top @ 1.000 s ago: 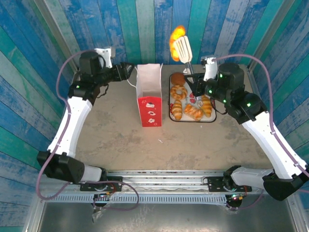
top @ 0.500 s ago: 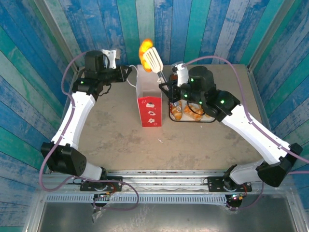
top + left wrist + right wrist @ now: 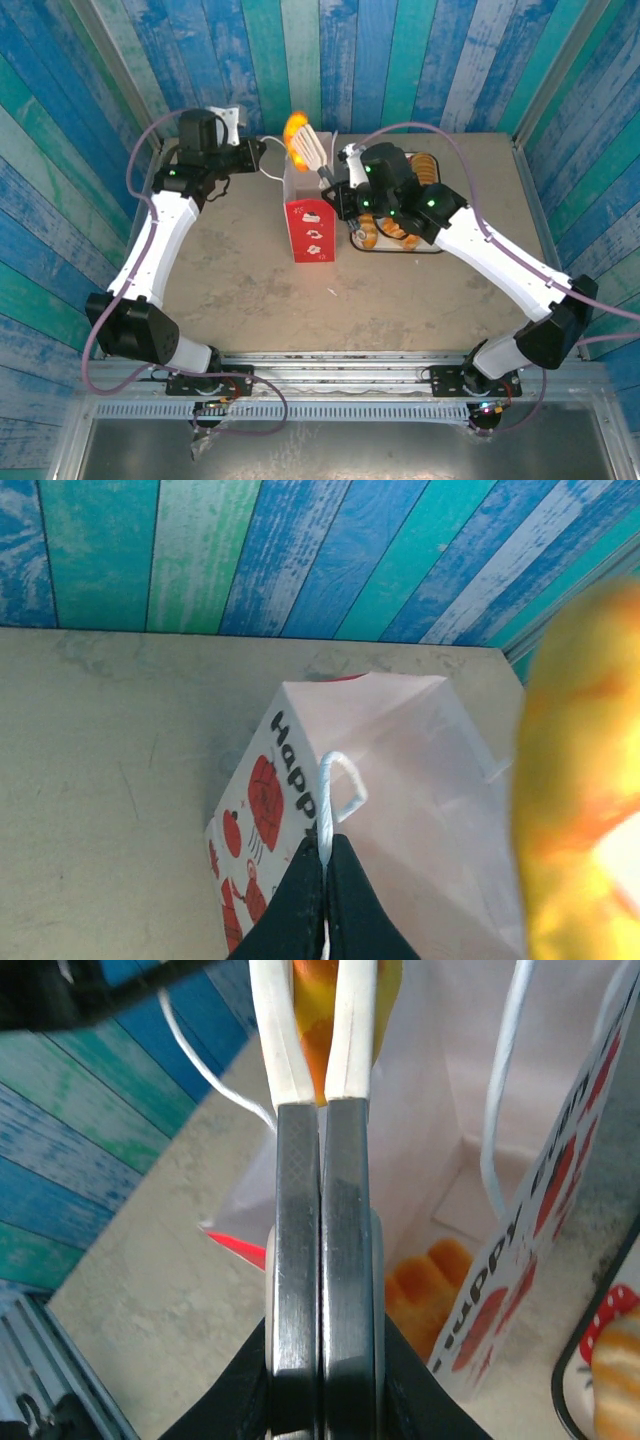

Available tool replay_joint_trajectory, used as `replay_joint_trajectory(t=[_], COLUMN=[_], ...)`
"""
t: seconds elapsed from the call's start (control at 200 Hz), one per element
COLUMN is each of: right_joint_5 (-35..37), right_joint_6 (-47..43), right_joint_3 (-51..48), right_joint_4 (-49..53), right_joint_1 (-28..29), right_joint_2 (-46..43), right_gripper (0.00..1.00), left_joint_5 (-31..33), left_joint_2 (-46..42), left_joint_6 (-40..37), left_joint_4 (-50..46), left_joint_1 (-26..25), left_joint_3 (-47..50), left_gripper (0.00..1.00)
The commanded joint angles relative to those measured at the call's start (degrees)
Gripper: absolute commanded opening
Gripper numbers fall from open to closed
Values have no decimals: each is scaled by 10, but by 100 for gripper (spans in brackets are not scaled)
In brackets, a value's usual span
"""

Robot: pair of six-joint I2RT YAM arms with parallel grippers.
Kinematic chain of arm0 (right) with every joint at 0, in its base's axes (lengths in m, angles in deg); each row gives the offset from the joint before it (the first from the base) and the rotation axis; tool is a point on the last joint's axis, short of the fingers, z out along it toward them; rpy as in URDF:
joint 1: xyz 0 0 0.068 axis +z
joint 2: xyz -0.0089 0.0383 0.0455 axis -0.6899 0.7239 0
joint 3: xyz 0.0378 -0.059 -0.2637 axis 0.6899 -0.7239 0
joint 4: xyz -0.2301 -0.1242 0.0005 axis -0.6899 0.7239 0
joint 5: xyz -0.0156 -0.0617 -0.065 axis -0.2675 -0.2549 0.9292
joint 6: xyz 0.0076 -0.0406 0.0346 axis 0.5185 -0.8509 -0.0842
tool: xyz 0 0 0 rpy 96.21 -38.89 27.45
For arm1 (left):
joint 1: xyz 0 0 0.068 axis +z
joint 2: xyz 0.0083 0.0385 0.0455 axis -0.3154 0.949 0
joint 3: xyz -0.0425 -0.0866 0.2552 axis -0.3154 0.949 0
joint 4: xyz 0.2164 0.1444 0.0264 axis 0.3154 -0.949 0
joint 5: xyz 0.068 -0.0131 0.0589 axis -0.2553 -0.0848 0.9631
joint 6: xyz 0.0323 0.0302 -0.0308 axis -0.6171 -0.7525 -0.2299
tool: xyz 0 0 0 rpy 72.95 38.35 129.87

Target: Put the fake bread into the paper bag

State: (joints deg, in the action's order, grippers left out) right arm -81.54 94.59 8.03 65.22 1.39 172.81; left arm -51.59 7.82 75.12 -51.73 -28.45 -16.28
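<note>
Backdrop: vertical wooden planks (image 3: 420, 60) painted in blues and teals closed off a beige, speckled table (image 3: 230, 270) on three sides.

1. Paper bag (image 3: 310, 215). It stood upright on the far half of the table with its mouth open. The upper part was white, the lower part red with small white marks. The left wrist view showed red prints and black lettering on its side.

2. Left gripper (image 3: 262, 152). It sat at the bag's upper left edge. Its black fingers (image 3: 295, 910) were pressed together, pinching a thin white loop handle (image 3: 338, 780) that arched up just ahead of the tips.

3. Right gripper (image 3: 337, 186). It was just right of the bag, between bag and tray. Its fingers (image 3: 295, 1260) stood slightly apart, clamped on white tongs (image 3: 312, 150) whose two arms ran out side by side past the fingertips.

4. Orange pastry (image 3: 295, 128). This glossy piece was squeezed between the tong ends and held above the far edge of the bag's mouth, not inside it. It showed as a blurred orange mass at the right edge of the left wrist view.

5. Bagged pastry (image 3: 430, 1280). This orange piece lay low inside the bag, visible through the open mouth.

6. Tray (image 3: 430, 247). White with a dark rim, it sat on the table just right of the bag and was partly covered by the right arm. Several golden-brown tray pastries (image 3: 372, 230) lay in it.
</note>
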Motion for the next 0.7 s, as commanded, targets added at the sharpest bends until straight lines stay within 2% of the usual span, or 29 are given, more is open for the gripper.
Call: replay_joint_trajectory(t=[0.0, 0.691], right_joint_5=[14, 45], right_joint_6=[-9, -56], right_joint_3=[19, 53], right_joint_4=[17, 136], right_joint_1=[6, 5], right_joint_2=[-5, 2], right_gripper=[4, 6], left_joint_5=[26, 70], left_joint_2=[-30, -48], left_joint_6=[-8, -15], left_joint_4=[5, -2], left_joint_1=[2, 2], left_joint_3=[9, 10], left_gripper=[0, 0])
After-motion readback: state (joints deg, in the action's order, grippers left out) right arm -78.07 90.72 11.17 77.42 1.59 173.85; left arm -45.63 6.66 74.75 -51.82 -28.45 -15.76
